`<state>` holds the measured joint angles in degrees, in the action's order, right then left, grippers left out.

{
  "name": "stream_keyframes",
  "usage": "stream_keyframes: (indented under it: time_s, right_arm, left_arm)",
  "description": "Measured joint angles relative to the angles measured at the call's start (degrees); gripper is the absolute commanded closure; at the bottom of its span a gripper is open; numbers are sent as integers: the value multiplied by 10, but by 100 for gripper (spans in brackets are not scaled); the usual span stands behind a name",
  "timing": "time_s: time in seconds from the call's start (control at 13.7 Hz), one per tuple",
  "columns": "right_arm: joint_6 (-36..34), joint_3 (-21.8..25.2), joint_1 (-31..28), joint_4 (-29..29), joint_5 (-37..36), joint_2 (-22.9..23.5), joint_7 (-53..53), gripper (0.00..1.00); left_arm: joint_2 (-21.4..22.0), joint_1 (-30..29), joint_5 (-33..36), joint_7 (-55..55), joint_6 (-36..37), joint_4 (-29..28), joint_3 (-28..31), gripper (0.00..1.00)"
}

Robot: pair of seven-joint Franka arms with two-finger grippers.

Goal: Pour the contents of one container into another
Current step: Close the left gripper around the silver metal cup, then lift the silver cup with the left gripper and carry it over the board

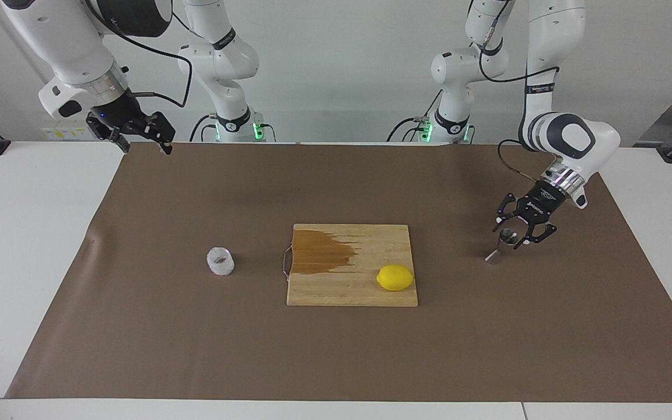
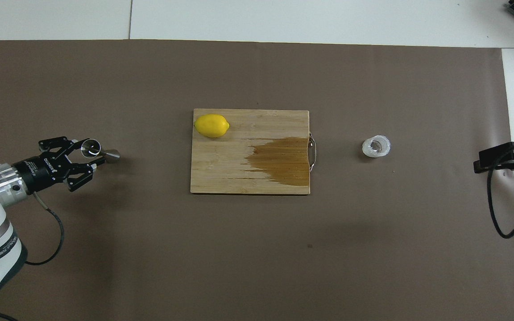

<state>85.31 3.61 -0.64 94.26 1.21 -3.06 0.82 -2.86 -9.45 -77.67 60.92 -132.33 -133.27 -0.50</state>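
A white wall backs a white table [image 1: 21, 233] covered by a brown mat [image 1: 196, 350].

Facing view: the left gripper [image 1: 514, 233] is low over the mat at the left arm's end, set about the upper cone of the jigger [image 1: 500, 247]. The jigger is held above the mat, leaning. From this gripper toward the right arm's end come first a wooden board [image 1: 353, 291] at mid-table, then the cup [image 1: 220, 261], well apart from the jaws and upright on the mat. A lemon [image 1: 395, 277] lies on the board's corner nearest the gripper. A dark wet stain [image 1: 321, 251] spreads over the board's end toward the cup, where a wire handle [image 1: 286, 262] sticks out. The board and lemon lie on the line between jigger and cup. The right gripper [image 1: 140, 135] waits, raised over the mat's edge beside the robots, jaws apart and holding nothing.

Overhead view: the left gripper [image 2: 87, 154] again surrounds the jigger [image 2: 105, 154], whose round mouth shows between the two sides. The board [image 2: 221, 178], lemon [image 2: 212, 125] and cup [image 2: 376, 147] line up away from it. Only part of the right gripper [image 2: 484, 160] shows, at the mat's [image 2: 257, 267] edge, near the cup.

Count: two grippers, one jigger, one cup, one board, one lemon, one stain.
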Motion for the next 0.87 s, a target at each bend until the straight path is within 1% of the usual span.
stream_keyframes:
  time_s: [0.07, 0.22, 0.51, 0.58, 0.66, 0.87]
  right_arm:
    - [0, 0, 0, 0, 0, 0, 0, 0]
    - [0, 0, 0, 0, 0, 0, 0, 0]
    - [0, 0, 0, 0, 0, 0, 0, 0]
    - [0, 0, 0, 0, 0, 0, 0, 0]
    - [0, 0, 0, 0, 0, 0, 0, 0]
    - [0, 0, 0, 0, 0, 0, 0, 0]
  left_arm:
    - [0, 0, 0, 0, 0, 0, 0, 43]
    - [0, 0, 0, 0, -1, 0, 0, 49]
    - [0, 0, 0, 0, -3, -1, 0, 79]
    - [0, 0, 0, 0, -3, -1, 0, 92]
    - [0, 0, 0, 0, -3, -1, 0, 100]
    - [0, 0, 0, 0, -2, 1, -1, 100]
